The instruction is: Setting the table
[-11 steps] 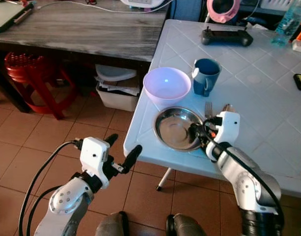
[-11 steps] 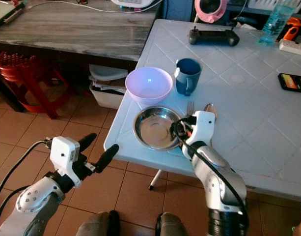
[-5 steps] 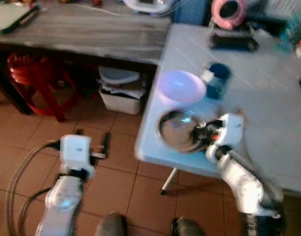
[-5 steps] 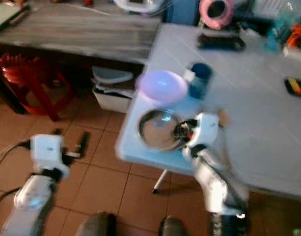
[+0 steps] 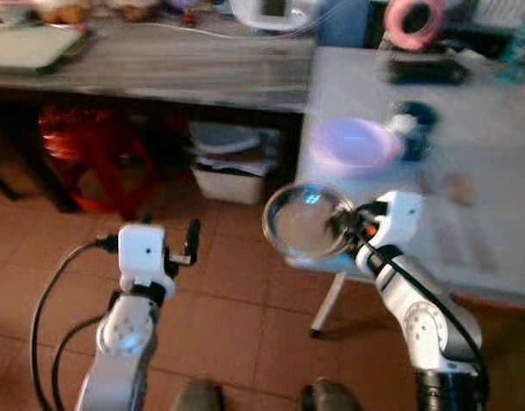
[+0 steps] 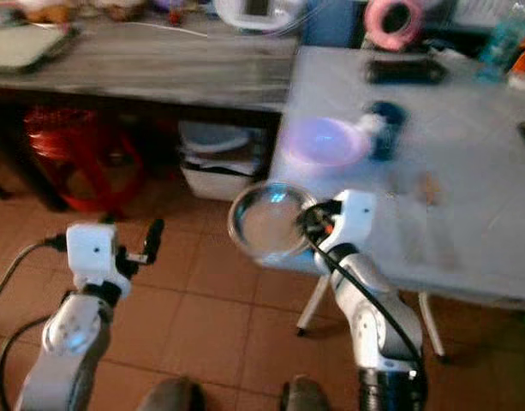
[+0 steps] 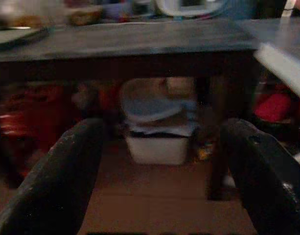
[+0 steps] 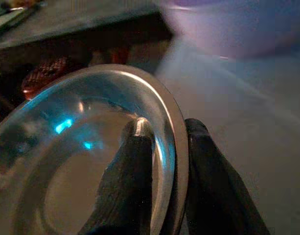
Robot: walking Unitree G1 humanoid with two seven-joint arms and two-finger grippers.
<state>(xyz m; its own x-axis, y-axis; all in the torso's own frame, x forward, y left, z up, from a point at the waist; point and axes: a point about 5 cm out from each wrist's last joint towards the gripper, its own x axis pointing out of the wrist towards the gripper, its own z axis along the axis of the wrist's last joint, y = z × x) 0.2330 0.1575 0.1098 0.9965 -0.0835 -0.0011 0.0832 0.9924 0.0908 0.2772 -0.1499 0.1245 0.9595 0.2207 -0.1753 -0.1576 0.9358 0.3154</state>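
Steel is what you have in the right gripper [image 8: 162, 161]: its two fingers pinch the rim of the metal plate [image 5: 307, 220], one inside the dish and one outside, as your right wrist view shows plainly. From the head cameras you see the plate held off the near corner of the white table [image 5: 493, 171], over the tiled floor [image 5: 236, 291]. Behind it on the table sits the lilac bowl [image 5: 352, 143], with what looks like a blue mug [image 5: 414, 120] beside it, though blur makes that uncertain. Your left gripper [image 7: 162, 166] hangs low with fingers spread wide, facing a white bin [image 7: 159, 129] under the wooden desk [image 5: 168, 60].
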